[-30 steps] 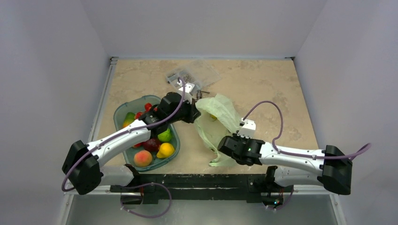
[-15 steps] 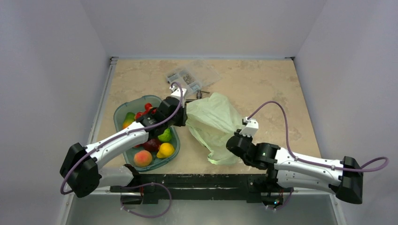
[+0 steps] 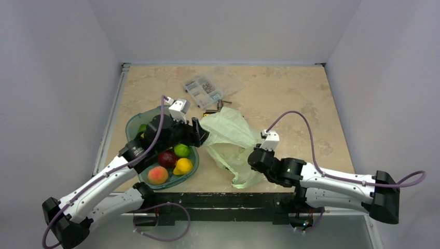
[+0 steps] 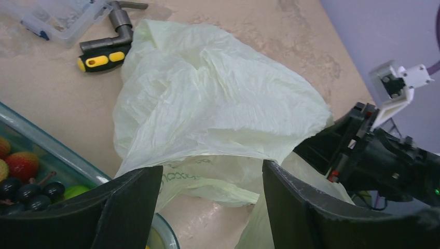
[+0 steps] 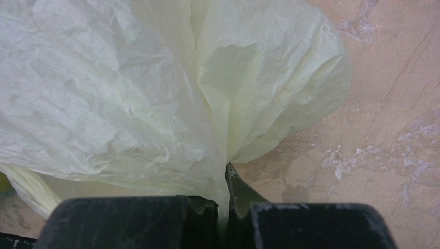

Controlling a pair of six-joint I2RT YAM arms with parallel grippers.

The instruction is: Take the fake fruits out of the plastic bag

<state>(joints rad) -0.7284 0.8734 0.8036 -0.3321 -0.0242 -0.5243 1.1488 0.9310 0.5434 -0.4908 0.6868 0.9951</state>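
A thin, crinkly, pale green translucent plastic bag (image 3: 228, 137) is seen lying crumpled on the beige, marble-patterned worktop (image 3: 290, 98), between the two arms and just to the right of a clear teal-tinted oval plastic tray (image 3: 131, 124). The bag's film is creased all over and bunched into soft folds. Whether anything is inside it cannot be told. The left tool (image 4: 210, 176) is held with its broad black fingers (image 4: 129, 207) wide apart, and a sagging edge of the bag is draped through the gap between them. The right tool (image 5: 224, 202) is pressed together on a gathered pleat of the film at the bag's near right side, the plastic fanning out from the pinch. In the tray, a bunch of small, glossy dark purple-black plastic grapes (image 4: 28, 193) is seen beside a bright red, dimpled strawberry (image 4: 21, 163). A smooth dark red round fruit (image 3: 167, 158) is found there too, next to a green round piece (image 3: 181, 150), a yellow lemon-shaped piece (image 3: 183, 166) and a pink-orange peach (image 3: 157, 175). Just beyond the bag a hand implement with a yellow-and-black grip and grey metal shaft (image 4: 101, 54) is laid flat, and farther back a clear compartmented box of small hardware (image 3: 211, 85) is set.
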